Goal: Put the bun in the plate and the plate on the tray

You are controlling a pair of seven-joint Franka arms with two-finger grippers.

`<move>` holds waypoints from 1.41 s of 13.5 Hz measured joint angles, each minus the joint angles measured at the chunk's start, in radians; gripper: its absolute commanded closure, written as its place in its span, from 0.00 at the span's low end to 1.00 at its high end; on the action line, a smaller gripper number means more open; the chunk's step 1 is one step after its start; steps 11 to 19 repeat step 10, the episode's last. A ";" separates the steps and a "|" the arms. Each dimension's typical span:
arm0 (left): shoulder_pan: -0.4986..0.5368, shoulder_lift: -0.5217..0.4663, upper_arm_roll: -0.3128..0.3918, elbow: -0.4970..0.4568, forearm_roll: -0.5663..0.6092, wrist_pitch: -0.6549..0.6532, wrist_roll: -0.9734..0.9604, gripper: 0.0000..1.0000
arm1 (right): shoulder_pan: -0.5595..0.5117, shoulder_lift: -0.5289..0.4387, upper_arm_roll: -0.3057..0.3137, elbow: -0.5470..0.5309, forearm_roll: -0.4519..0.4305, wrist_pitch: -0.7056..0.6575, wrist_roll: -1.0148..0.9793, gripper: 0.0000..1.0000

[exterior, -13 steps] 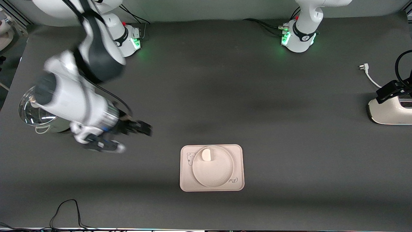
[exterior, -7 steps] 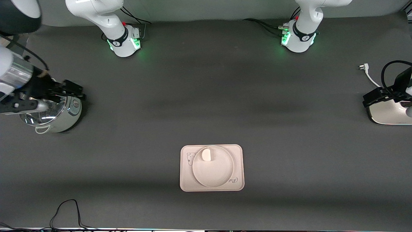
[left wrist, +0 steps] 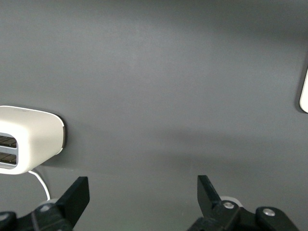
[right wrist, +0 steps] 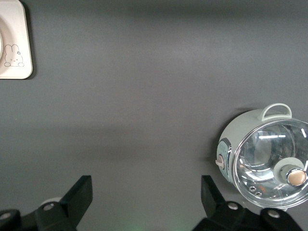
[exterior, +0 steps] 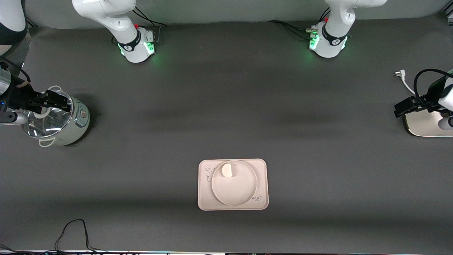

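The bun (exterior: 227, 170) lies in the plate (exterior: 235, 189), close to the rim on the side farther from the front camera. The plate sits on the tray (exterior: 204, 199), which lies near the table's middle. My right gripper (exterior: 61, 101) is open and empty, over the pot at the right arm's end of the table. In the right wrist view my right gripper (right wrist: 147, 192) shows its jaws wide apart, with a tray corner (right wrist: 14, 43) far off. My left gripper (exterior: 401, 107) is open and empty, over the toaster's edge. It also shows wide open in the left wrist view (left wrist: 142, 192).
A pale green pot with a glass lid (exterior: 58, 124) stands at the right arm's end and shows in the right wrist view (right wrist: 269, 156). A white toaster (exterior: 426, 124) and a white plug cable (exterior: 403, 79) are at the left arm's end. A black cable (exterior: 74, 230) lies by the near edge.
My right arm has swung away from beside the tray to over the pot. My left gripper has shifted a little inward over the toaster. Bun, plate and tray have not moved.
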 measured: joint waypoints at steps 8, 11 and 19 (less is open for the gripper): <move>-0.003 -0.010 -0.018 0.001 0.000 -0.013 0.051 0.00 | 0.000 0.001 -0.013 -0.008 -0.001 0.003 0.000 0.00; -0.003 -0.018 -0.017 0.005 0.000 -0.032 0.086 0.00 | 0.000 0.001 -0.013 -0.009 -0.001 0.003 0.000 0.00; -0.003 -0.018 -0.017 0.005 0.000 -0.032 0.086 0.00 | 0.000 0.001 -0.013 -0.009 -0.001 0.003 0.000 0.00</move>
